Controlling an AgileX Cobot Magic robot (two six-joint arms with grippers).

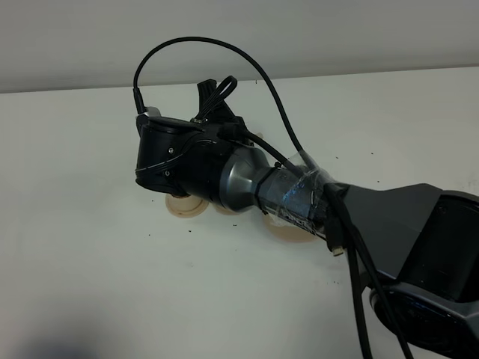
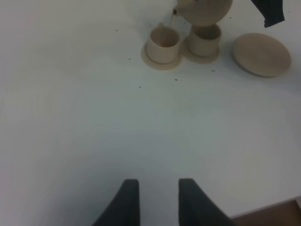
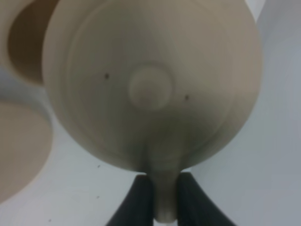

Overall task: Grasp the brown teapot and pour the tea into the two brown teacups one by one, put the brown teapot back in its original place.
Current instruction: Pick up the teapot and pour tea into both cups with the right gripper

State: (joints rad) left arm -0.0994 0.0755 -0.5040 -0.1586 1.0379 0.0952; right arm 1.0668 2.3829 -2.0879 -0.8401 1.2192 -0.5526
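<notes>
While the teapot (image 2: pixel 203 10) hangs tilted above the cup (image 2: pixel 204 40) nearer the wide saucer (image 2: pixel 261 54), its thin spout reaching toward the farther cup (image 2: pixel 163 43), the right jaws pinch its loop handle (image 3: pixel 162 200). Hard and matte, it is likely light, with no liquid in sight; that handle looks the surest hold. Left jaws stand apart, empty, above the surface (image 2: pixel 94 117).
</notes>
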